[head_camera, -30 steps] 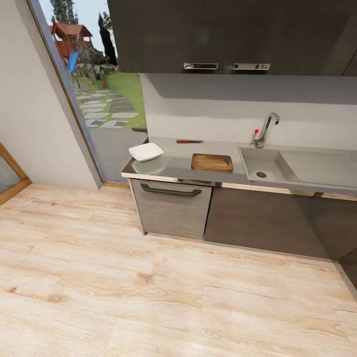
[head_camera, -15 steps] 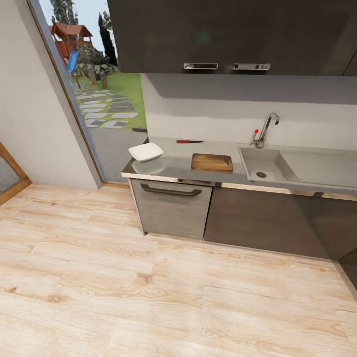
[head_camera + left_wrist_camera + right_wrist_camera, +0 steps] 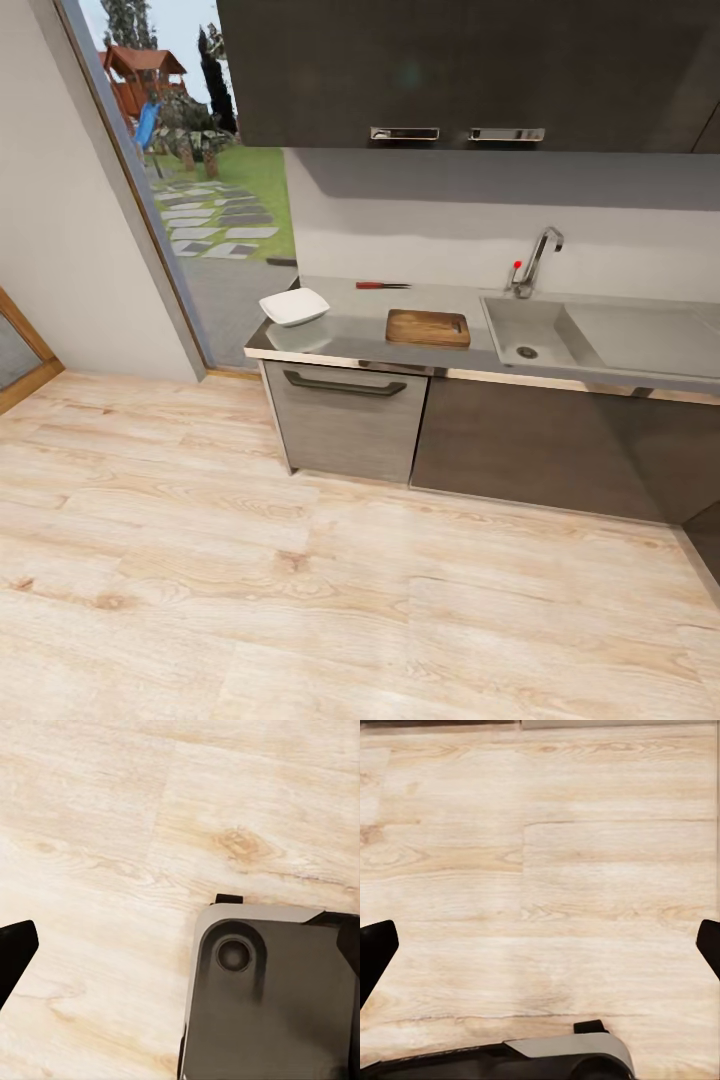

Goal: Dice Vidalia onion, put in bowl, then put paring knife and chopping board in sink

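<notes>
Much bare floor (image 3: 300,580) fronts the countertop (image 3: 360,330) edge.

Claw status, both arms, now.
Left claw: open, holding nothing, above the wood floor.
Right claw: open, holding nothing, also over the floor.
</notes>
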Controlling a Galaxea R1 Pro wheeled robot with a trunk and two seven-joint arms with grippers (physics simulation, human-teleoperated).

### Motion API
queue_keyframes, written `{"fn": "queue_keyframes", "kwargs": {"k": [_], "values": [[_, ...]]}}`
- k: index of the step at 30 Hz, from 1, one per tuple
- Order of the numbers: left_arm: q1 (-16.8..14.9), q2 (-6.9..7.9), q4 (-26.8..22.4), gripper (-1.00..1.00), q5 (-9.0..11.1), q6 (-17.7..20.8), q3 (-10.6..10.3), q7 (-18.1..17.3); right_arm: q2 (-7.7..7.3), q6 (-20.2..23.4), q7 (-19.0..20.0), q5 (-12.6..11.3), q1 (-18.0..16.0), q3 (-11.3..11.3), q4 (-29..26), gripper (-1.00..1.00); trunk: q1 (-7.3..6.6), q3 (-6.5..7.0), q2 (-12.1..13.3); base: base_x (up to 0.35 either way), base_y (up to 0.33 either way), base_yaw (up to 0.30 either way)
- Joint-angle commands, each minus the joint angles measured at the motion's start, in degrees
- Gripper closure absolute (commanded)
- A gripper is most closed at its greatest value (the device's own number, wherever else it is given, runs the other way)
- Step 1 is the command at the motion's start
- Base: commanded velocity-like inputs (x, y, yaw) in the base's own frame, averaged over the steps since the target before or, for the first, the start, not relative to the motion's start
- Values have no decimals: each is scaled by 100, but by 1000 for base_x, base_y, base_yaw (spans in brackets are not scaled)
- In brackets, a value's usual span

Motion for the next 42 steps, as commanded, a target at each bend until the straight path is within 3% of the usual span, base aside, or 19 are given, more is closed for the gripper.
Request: {"fn": "queue_keyframes", "kwargs": {"k": [1, 23, 42], "values": [[2, 5, -8, -100, 50, -13, -44, 32, -10, -8, -21, -29, -3, 55, 3, -100, 3, -9, -9, 18, -9, 0], [2, -25, 4, -100, 58, -9, -59, 37, -24, 7, -27, -32, -3, 53, 2, -100, 3, -9, -9, 162, -212, 0], [2, -30, 149, -100, 53, -18, -64, 37, -30, 7, -32, -31, -3, 52, 2, -100, 3, -9, -9, -14, -338, 0]]}}
